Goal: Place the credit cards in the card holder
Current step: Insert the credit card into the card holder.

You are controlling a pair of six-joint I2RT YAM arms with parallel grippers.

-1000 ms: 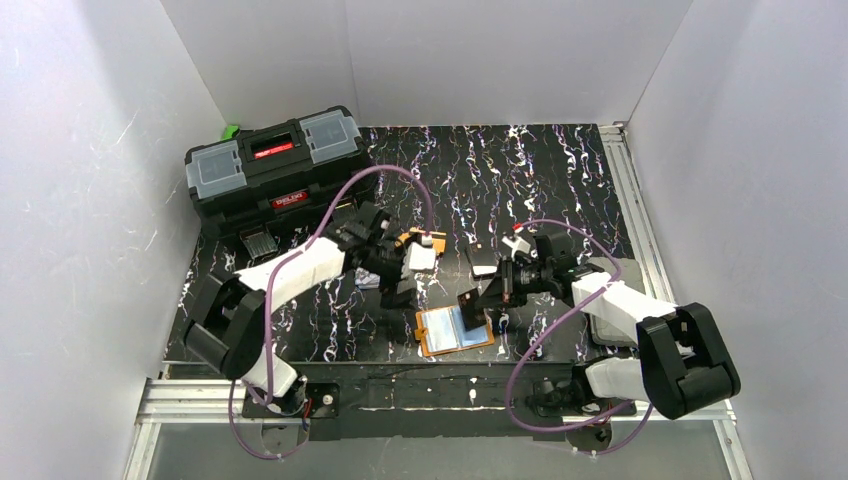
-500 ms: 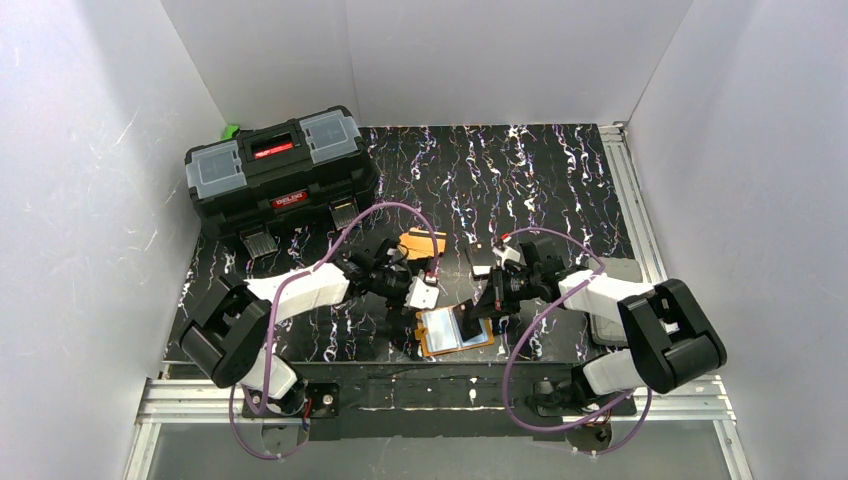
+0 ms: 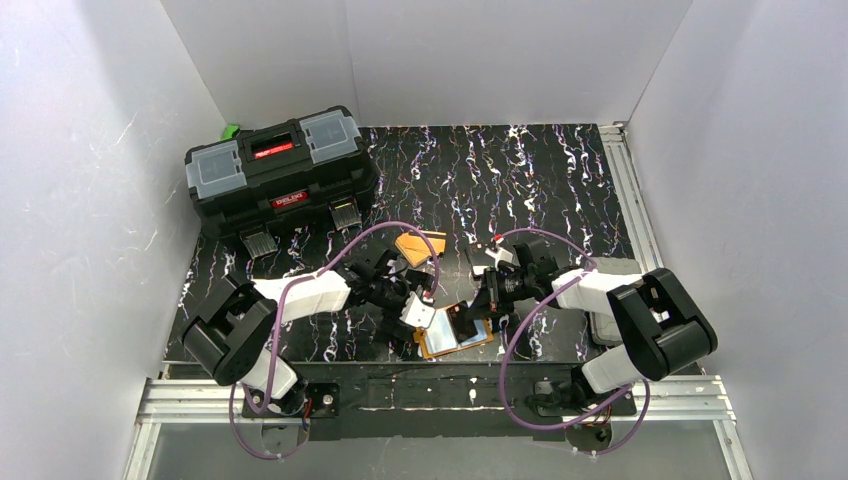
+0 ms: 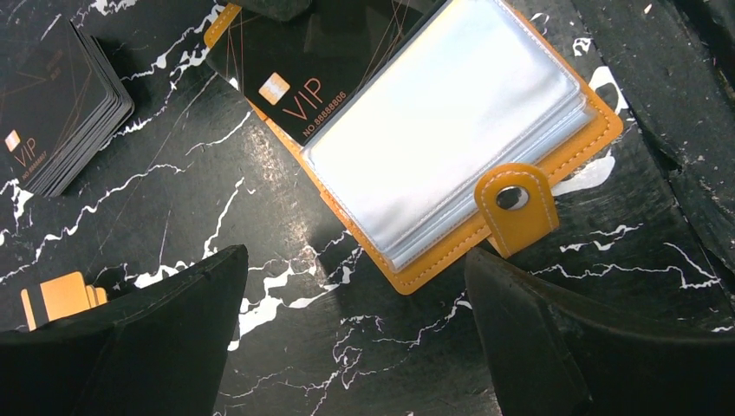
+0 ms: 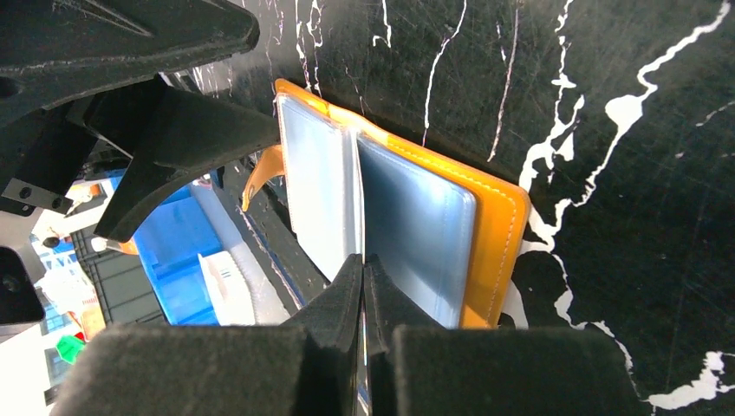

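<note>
From where I stand this job has barely begun. The card holder (image 4: 607,126) lies spread open on the table (image 4: 286,373), directly below the left gripper (image 4: 354,264) and reaching out ahead of it. Its snap tab (image 4: 516,204) is flung out toward one of that gripper's fingers. The left gripper's jaws are spread wide and hold nothing; it only hovers over the near edge of the holder.

The right gripper (image 5: 362,264) comes in from the opposite side, its fingers pressed tight together with their tips at the fold between the clear sleeves (image 4: 442,121). What it pinches looks to me like the black VIP card (image 4: 299,82), which is seen only edge-on from that wrist, so I would not swear to it. One end of that card lies over the far leaf of the holder. I cannot tell whether it has entered a pocket or merely rests on top.

The sleeves facing up look bare in both close views, so I count no card as properly seated yet. Plenty is left: a stack of black cards (image 4: 56,100) sits well out past one left finger, and orange cards (image 3: 420,245) lie beyond the two grippers, toward the toolbox (image 3: 280,170).
</note>
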